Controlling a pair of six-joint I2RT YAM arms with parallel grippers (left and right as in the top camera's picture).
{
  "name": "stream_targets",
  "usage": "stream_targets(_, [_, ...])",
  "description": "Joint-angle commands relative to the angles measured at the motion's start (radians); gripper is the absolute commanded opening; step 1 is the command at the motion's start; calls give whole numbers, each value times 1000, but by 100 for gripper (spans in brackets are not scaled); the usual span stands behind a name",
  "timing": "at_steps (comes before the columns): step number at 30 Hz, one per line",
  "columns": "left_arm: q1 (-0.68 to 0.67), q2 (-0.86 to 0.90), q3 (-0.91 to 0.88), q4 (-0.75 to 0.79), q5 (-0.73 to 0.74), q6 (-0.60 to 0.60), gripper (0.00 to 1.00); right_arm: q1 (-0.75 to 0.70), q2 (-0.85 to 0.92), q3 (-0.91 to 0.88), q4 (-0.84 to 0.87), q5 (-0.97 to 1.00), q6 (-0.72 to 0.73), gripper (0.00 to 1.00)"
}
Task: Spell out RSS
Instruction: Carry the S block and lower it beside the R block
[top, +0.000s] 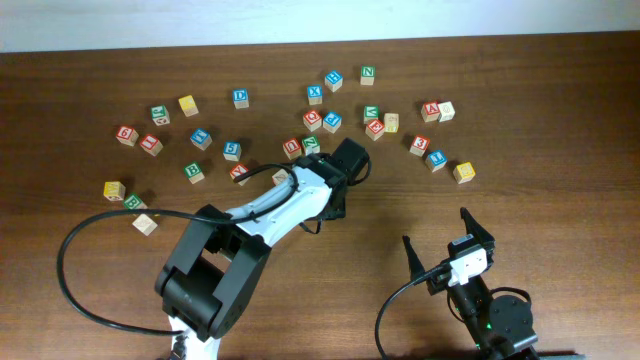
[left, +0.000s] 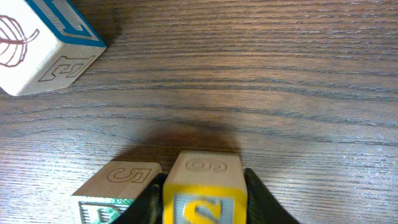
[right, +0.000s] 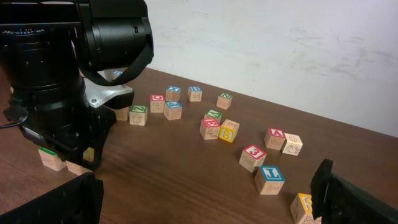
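My left gripper (left: 202, 202) is shut on a yellow-faced S cube (left: 203, 169) that rests on the table. A pale cube with a green letter (left: 118, 182) touches it on the left; the letter is cut off, so I cannot read it. In the right wrist view this pair sits under the left arm: green-edged cube (right: 50, 158), yellow cube (right: 90, 154). In the overhead view the left arm (top: 330, 185) covers both. Another yellow cube (top: 463, 172) lies at the right and also shows in the right wrist view (right: 303, 208). My right gripper (top: 437, 228) is open and empty.
Several letter cubes are scattered across the far half of the wooden table (top: 520, 110), with more yellow cubes at the left (top: 188, 104) (top: 114, 189). A blue-framed cube (left: 43, 50) lies just ahead of the left gripper. A black cable (top: 75, 260) loops at the left.
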Motion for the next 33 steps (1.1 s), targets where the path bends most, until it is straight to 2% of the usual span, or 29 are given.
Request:
stream_targets(1, [-2,10,-3,-1,3,-11,32,1,-8,-8,-2,12,14,98])
stream_targets(7, [-2,10,-3,-1,22,-11,28,1,-8,-8,-1,12,14,98])
stream_targets(9, [-2,10,-3,-1,22,-11,23,1,-8,-8,-2,12,14,98])
stream_targets(24, [-2,10,-3,-27,29,-10,19,1,-8,-8,-2,12,14,98])
stream_targets(27, [-2,10,-3,-27,29,-10,20,1,-8,-8,-2,12,14,98])
stream_targets(30, [-2,10,-3,-23,29,-10,31,1,-8,-8,-1,12,14,98])
stream_targets(33, [-2,10,-3,-8,29,-10,32,1,-8,-8,-1,12,14,98])
